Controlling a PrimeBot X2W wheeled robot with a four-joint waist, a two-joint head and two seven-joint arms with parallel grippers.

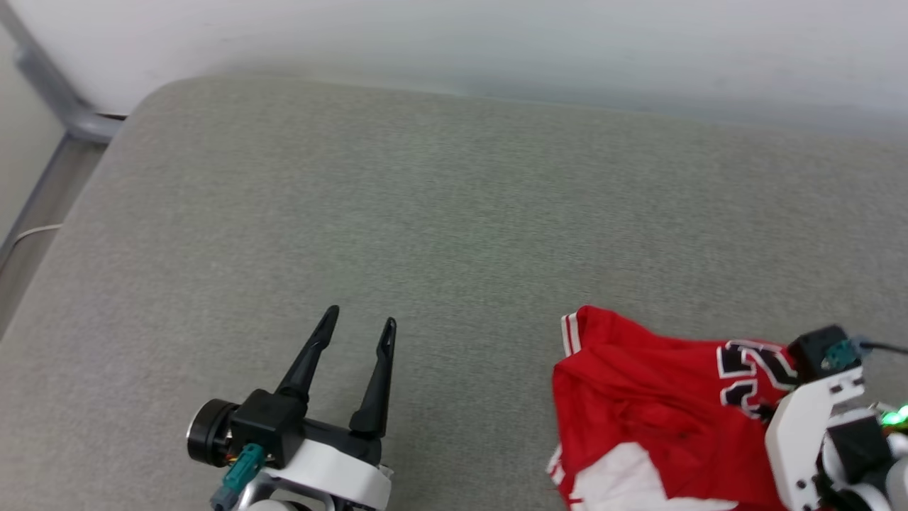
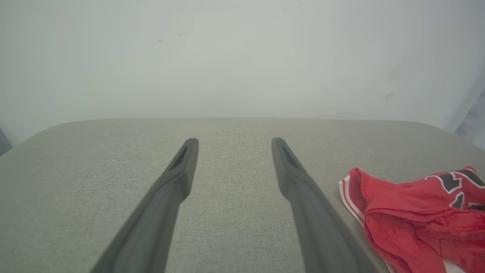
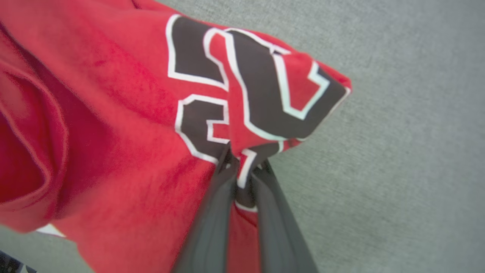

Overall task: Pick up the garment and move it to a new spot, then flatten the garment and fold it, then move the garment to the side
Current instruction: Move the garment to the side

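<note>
Right gripper [image 3: 244, 163] clamped on garment [image 3: 113, 125] at its numbered fold, tips buried in cloth. Left gripper [image 1: 360, 316] spread wide, empty, well left of garment; garment's near edge cropped.

Support: one broad grey-green woven-fabric cushion [image 1: 454, 213], flat, with rounded corners.
Lying on it: one crumpled red jersey garment [image 1: 638, 383] with white sleeves, striped trim and black white-outlined numerals, at the head view's lower right.

On cushion [image 1: 425, 213], garment [image 1: 638, 397] right of left hand [image 1: 360, 316]
</note>
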